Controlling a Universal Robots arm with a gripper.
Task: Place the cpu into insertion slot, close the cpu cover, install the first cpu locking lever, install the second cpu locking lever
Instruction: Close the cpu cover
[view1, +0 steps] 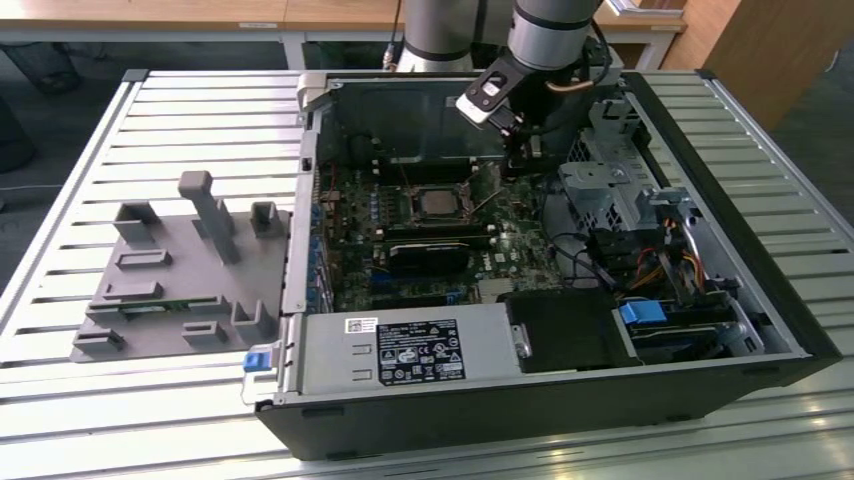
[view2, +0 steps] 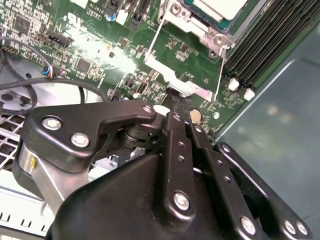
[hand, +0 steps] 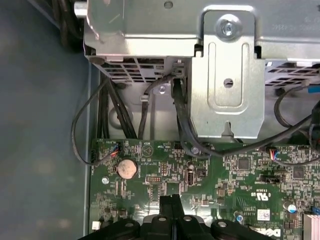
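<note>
silvery cpu cover looks light, stiff, best pinched at its free edge; gripper, exterior view's upper centre, closed there, holding nothing.

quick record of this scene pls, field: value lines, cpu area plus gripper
cpu: on the motherboard, pale top showing
cpu cover: swung open, standing up off the cpu, silvery tab sticking out
locking levers: two thin wires beside the tab; latched or not, cannot tell
gripper: low over the motherboard by the tab, fingers together
surroundings: open pc case on slatted table
</note>
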